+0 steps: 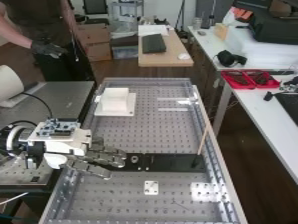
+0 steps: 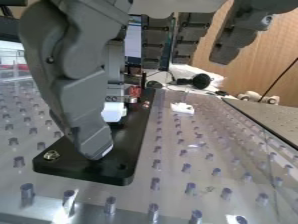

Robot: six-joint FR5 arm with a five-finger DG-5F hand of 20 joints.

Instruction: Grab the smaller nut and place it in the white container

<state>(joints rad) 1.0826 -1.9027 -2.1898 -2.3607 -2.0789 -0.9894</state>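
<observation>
Worktop, perforated and framed, runs off the high view's bottom edge. The arm is cut off at the left, and its hand hides whatever lies directly beneath it. In the wrist view the hand's fingers and thumb are cropped at the top. They are fairly straight and spread apart, with nothing visibly held. The black plate lies under and beyond the hand, and the thumb covers part of it in the wrist view. Farther up the worktop, the white container stands on a flat white base; its inside can't be made out. A white piece is partly hidden behind the thumb. One nut sits on the black plate near a corner, just beside the thumb and apart from it. Small shiny bits farther along that plate are too vague to name, so I cannot tell whether this nut is the smaller

Counted, largest first: one worktop, one arm, one hand, one black plate, one white container, one slim stick at the right, one small white square and one clearly readable nut
</observation>
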